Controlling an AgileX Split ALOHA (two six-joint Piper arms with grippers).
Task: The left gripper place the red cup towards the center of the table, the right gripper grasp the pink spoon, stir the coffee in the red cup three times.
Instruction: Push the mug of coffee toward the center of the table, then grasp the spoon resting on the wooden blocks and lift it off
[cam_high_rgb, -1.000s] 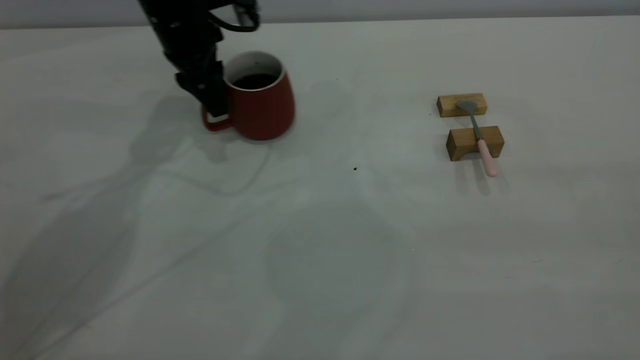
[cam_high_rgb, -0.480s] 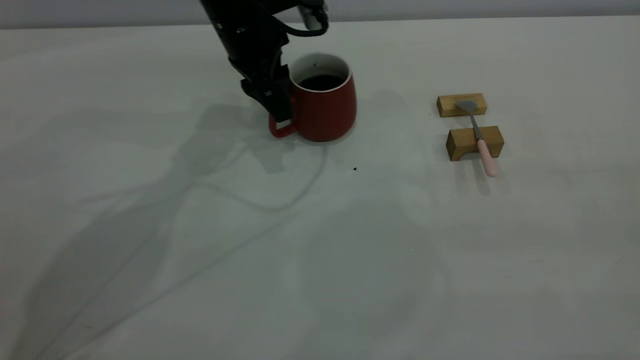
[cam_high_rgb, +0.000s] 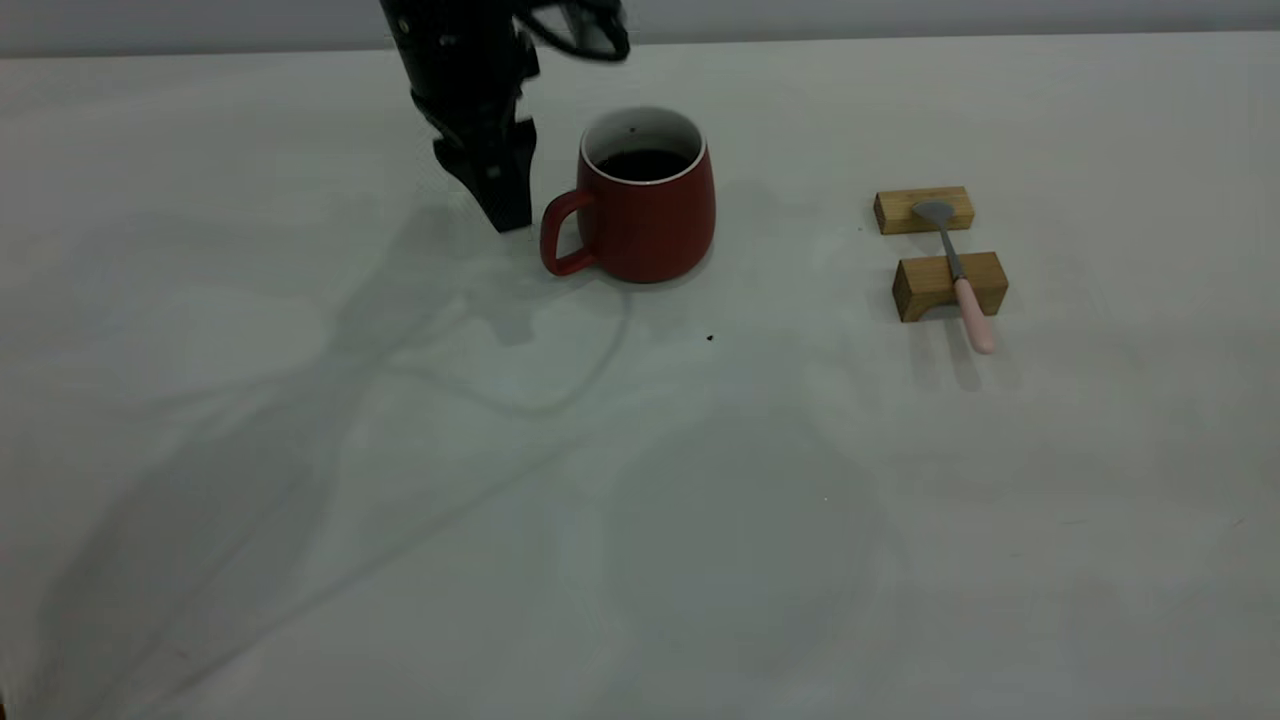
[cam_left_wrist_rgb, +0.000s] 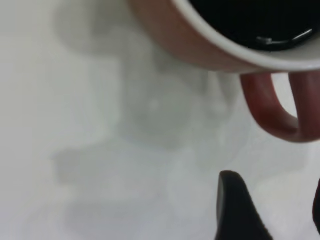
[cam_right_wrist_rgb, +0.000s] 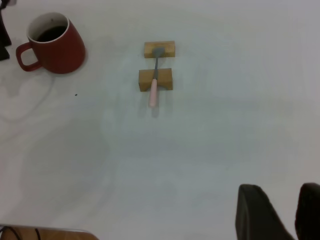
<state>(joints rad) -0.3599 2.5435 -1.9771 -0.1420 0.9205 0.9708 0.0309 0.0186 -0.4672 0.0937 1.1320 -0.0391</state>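
Note:
The red cup (cam_high_rgb: 640, 220) stands on the table (cam_high_rgb: 640, 500) near the middle back, handle turned to the left, with dark coffee (cam_high_rgb: 643, 163) inside. My left gripper (cam_high_rgb: 505, 205) hangs just left of the handle, open and apart from it; in the left wrist view the left gripper (cam_left_wrist_rgb: 274, 187) holds nothing, and the cup's handle (cam_left_wrist_rgb: 272, 112) lies beyond its fingertips. The pink spoon (cam_high_rgb: 960, 280) rests across two wooden blocks at the right. In the right wrist view my right gripper (cam_right_wrist_rgb: 280, 192) hovers far from the spoon (cam_right_wrist_rgb: 154, 82) and cup (cam_right_wrist_rgb: 55, 47), slightly open and empty.
The spoon's bowl lies on the far block (cam_high_rgb: 923, 210) and its neck on the near block (cam_high_rgb: 950, 285), the pink handle sticking out toward the front. A small dark speck (cam_high_rgb: 710, 338) marks the table in front of the cup.
The left gripper pushed the cup to the right, toward the table's middle, then backed off from the handle to the left. Spoon and blocks stayed put.

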